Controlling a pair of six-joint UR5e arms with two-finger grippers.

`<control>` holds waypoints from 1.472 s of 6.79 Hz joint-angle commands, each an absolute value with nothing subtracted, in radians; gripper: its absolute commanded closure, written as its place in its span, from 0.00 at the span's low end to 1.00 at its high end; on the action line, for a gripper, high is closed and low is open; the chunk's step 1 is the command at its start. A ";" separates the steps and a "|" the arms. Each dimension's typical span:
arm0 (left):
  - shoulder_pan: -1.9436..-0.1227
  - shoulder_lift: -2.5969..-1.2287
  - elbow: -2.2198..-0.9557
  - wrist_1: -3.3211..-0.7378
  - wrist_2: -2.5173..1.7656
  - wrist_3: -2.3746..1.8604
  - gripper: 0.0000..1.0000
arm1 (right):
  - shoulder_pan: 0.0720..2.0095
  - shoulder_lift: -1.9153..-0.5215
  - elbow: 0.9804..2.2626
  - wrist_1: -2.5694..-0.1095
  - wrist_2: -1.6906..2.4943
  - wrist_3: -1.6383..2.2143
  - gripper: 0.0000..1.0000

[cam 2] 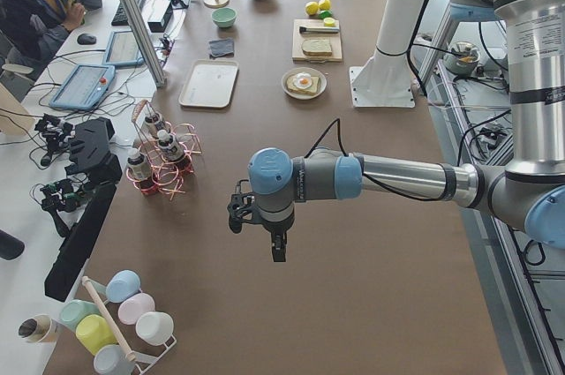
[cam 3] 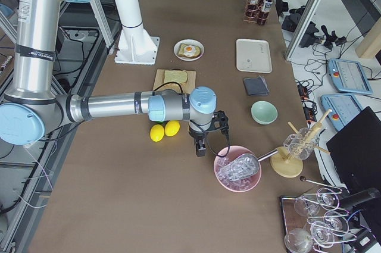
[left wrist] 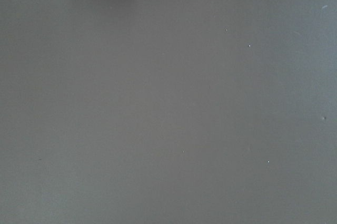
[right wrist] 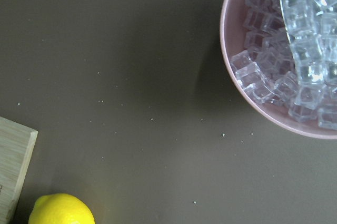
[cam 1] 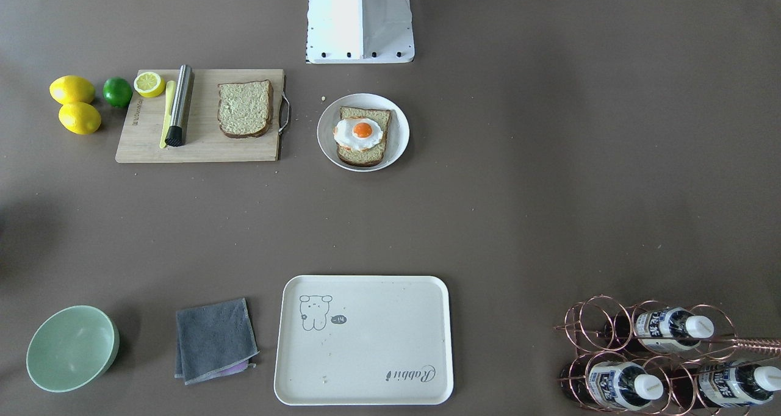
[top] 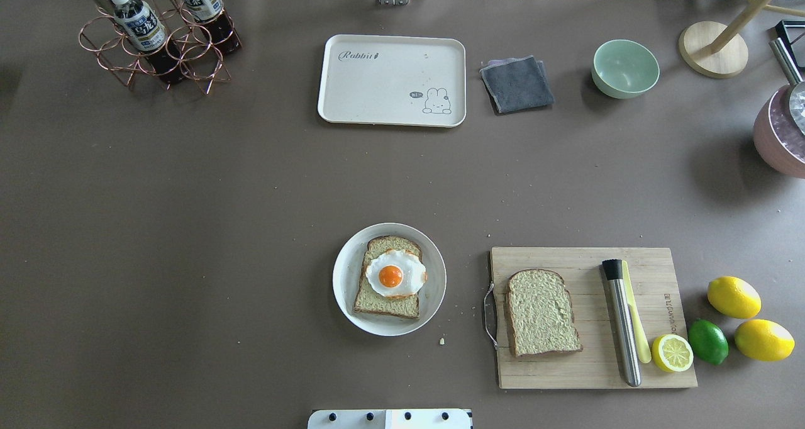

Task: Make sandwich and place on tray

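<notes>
One bread slice (top: 377,303) lies on a small round white plate (top: 346,278) at table centre, with the fried egg (top: 395,274) on top. The second bread slice (top: 542,312) lies on the wooden cutting board (top: 591,366). The cream tray (top: 377,83) sits bare at the far side of the table. My left gripper (cam 2: 277,250) hangs over bare table far from the food, seen only in the exterior left view. My right gripper (cam 3: 200,149) hangs between the lemons and the ice bowl, seen best in the exterior right view. I cannot tell whether either is open or shut.
A steel muddler (top: 621,322) and half lemon (top: 671,352) lie on the board, with two lemons (top: 733,297) and a lime (top: 707,341) beside it. A grey cloth (top: 517,84) and green bowl (top: 625,68) are on one side of the tray. A bottle rack (top: 157,39) and pink ice bowl (cam 3: 238,168) stand at the table ends.
</notes>
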State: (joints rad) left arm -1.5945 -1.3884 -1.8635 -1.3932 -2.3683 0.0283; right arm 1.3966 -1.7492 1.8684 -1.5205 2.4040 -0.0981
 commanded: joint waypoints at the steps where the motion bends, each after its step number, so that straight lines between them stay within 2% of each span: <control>1: -1.589 -1.385 -1.874 -1.397 -2.368 0.040 0.02 | 1.289 -1.750 1.891 -1.405 2.439 -0.020 0.00; 4: -1.591 -1.385 -1.875 -1.430 -2.368 0.035 0.02 | 1.156 -1.750 2.003 -1.379 2.467 0.232 0.00; 5: -1.591 -1.385 -1.875 -1.443 -2.370 0.038 0.02 | 1.108 -1.750 2.014 -1.297 2.467 0.367 0.00; 7: -1.591 -1.385 -1.871 -1.462 -2.370 0.037 0.02 | 0.895 -1.732 2.014 -1.038 2.330 0.820 0.00; 10: -1.591 -1.385 -1.867 -1.491 -2.368 0.034 0.02 | 0.682 -1.599 2.017 -1.014 2.200 1.139 0.01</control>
State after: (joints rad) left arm -1.5908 -1.3852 -1.8681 -1.4850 -2.3690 0.0345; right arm 0.7690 -1.6421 2.0165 -1.0226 2.2651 1.0298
